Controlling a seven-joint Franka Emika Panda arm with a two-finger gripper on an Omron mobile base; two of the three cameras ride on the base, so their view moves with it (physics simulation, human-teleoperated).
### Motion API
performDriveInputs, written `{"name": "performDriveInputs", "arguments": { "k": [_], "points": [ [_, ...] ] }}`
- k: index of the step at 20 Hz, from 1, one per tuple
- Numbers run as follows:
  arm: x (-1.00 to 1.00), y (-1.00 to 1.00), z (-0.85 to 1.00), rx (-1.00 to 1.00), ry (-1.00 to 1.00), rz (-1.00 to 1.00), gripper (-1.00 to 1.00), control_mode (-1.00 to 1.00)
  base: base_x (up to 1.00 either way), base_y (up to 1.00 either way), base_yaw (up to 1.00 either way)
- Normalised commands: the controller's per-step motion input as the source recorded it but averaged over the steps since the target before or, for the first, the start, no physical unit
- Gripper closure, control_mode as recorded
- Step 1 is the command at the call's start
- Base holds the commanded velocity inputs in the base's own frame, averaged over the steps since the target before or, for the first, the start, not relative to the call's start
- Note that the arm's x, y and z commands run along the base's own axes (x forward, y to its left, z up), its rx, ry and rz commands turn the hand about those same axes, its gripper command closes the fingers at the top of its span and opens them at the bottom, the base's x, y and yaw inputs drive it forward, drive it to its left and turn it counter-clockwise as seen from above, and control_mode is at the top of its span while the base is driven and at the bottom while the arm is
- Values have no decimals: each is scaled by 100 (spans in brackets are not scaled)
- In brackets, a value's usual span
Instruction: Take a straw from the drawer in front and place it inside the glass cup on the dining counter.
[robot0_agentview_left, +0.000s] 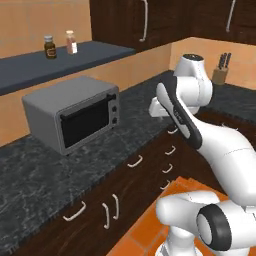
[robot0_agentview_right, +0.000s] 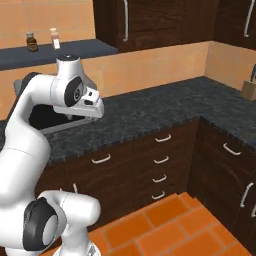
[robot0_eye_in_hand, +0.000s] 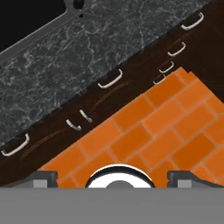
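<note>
with its jaws wide and empty, the arm should descend squarely onto the shut drawer's handle.

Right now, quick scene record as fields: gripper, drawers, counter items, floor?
gripper: open, empty, pointing down over the cabinet front and floor
drawers: stack of four, all shut
straw: cannot tell, nothing pulled out
black granite counter: holds the grey microwave and a knife block
shelf: two spice jars
floor: orange tile
</note>
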Motion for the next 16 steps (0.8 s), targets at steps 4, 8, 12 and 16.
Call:
{"name": "performDriveInputs", "arguments": {
  "k": [4, 8, 12, 16],
  "points": [
    [0, 0, 0, 0, 0, 0, -100, 100, 0, 65, -63],
    [0, 0, 0, 0, 0, 0, -100, 100, -1, 75, -59],
    [0, 0, 0, 0, 0, 0, -100, 100, -24, 81, -55],
    [0, 0, 0, 0, 0, 0, -100, 100, -46, 74, -51]
  ]
}}
